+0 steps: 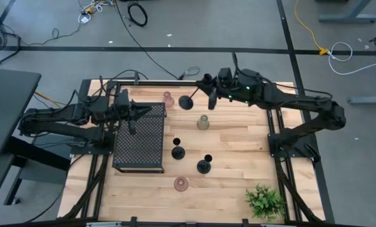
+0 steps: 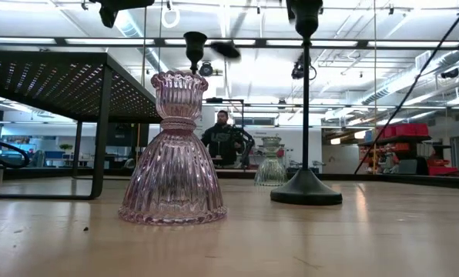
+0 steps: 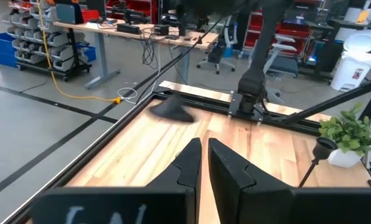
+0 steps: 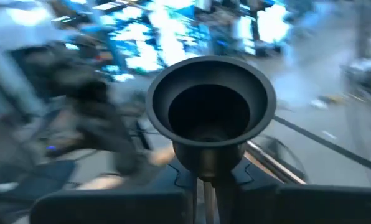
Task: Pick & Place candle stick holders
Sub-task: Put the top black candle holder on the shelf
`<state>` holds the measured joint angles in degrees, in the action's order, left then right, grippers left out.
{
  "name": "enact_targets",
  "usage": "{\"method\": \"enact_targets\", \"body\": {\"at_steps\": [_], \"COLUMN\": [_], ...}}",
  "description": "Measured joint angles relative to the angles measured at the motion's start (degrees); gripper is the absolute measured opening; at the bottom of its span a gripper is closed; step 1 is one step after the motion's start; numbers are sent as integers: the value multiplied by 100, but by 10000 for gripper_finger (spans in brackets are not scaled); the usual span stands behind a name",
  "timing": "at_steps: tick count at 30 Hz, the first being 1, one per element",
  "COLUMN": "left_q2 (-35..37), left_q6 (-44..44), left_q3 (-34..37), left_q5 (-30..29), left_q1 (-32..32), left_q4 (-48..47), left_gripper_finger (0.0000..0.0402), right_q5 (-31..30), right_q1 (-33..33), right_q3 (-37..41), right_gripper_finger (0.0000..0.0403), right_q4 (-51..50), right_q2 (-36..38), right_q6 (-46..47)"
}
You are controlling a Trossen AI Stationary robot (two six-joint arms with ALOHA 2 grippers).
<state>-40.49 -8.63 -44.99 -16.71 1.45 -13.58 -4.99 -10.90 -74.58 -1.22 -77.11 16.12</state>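
Observation:
My right gripper (image 1: 209, 96) is at the table's far middle, shut on a black candle stick holder whose round base (image 1: 187, 102) is off the table. The holder's cup (image 4: 210, 106) fills the right wrist view. Two more black holders (image 1: 178, 151) (image 1: 204, 165) stand on their bases mid-table. Glass holders stand on the table: a pink one far back (image 1: 168, 98), a pale green one (image 1: 203, 122) toward the far middle and a pink one near the front (image 1: 181, 183). My left gripper (image 3: 204, 163) is shut and empty above the black perforated stand (image 1: 139, 144). My right gripper pinches the black holder's thin stem (image 4: 206, 186) between its two fingers, just under the cup. The holder is lifted clear of the table and tilted, its cup end toward the wrist and its base (image 2: 226, 51) in the air.
A green leafy plant (image 1: 264, 202) stands at the near right corner. The perforated stand takes up the table's left part. In the low view a pink glass holder (image 2: 172, 150) is close to the camera, and a person (image 2: 226, 138) is in the room behind.

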Motion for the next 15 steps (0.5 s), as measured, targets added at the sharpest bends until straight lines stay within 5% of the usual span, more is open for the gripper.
{"method": "enact_targets", "body": {"at_steps": [8, 15], "left_q2": [-2, -2], "left_q6": [-122, -72], "left_q3": [0, -1], "left_q5": [303, 300], "left_q1": [-2, -2], "left_q4": [154, 328], "left_gripper_finger": [44, 147], "right_q5": [27, 248], "right_q1": [597, 737], "right_q3": [-1581, -2741], "right_gripper_finger": [20, 20], "right_q4": [-476, -886], "right_q2": [-1037, -2093], "right_q6": [-96, -53]}}
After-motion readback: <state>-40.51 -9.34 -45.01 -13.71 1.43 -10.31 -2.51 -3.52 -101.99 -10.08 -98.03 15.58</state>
